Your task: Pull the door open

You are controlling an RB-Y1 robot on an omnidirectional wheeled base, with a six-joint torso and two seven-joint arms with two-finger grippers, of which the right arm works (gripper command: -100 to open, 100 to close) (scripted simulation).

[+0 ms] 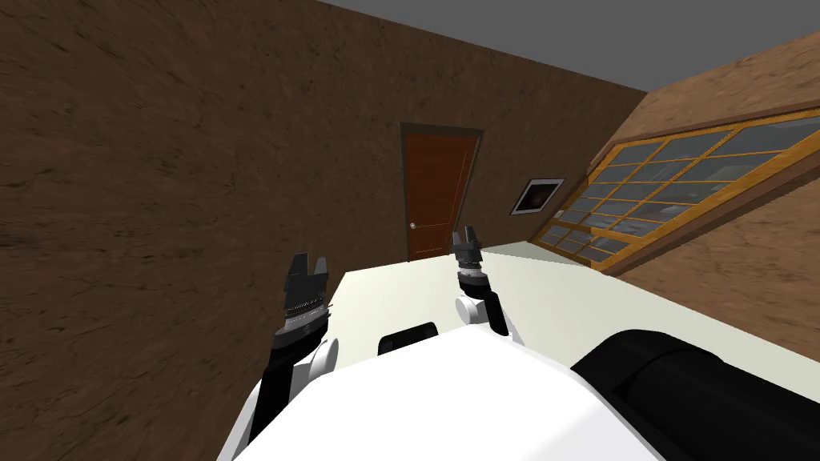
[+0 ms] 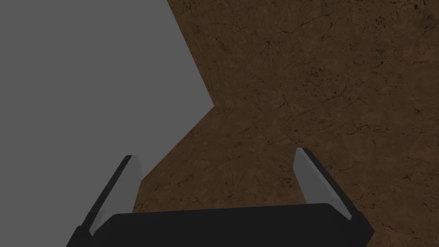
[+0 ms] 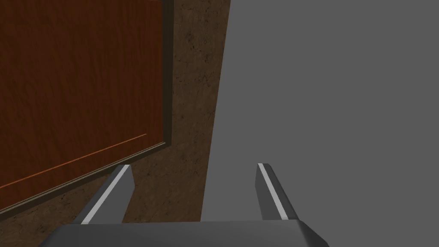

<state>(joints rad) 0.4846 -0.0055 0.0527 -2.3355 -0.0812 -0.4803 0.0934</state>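
Right gripper (image 3: 193, 166): raised ahead of our chest. Its two fingers stand parted, about a third of the wrist view's width apart, with nothing between them.
Right fingers (image 3: 270, 188): thin grey blades, touching nothing. They point toward the far wall.
Left gripper (image 1: 307, 268): raised on our left, close beside the brown wall (image 1: 184, 160). Its fingers are spread wide and it holds nothing.
Beyond the right gripper: a corner of the door (image 3: 77, 85) and its dark frame (image 3: 168, 73) lie past one finger. A strip of brown wall comes next, then a flat grey plane.
Door, from our head: a reddish-brown panel in the wall ahead, at the far end of the room and well apart from both grippers. It looks flush within its frame, so we read it as shut.
Knob (image 1: 413, 226): small, pale and round, near the door's left edge as our head sees it, in the lower half of the panel. No gripper is near it.
Floor (image 1: 576, 280): pale, running from us to the foot of the door.
Picture (image 1: 537, 196): a light-framed dark square on the same wall, to the right of the door.
Window (image 1: 681, 184): a large grid of panes in a yellow-brown wooden frame, on the right-hand wall.
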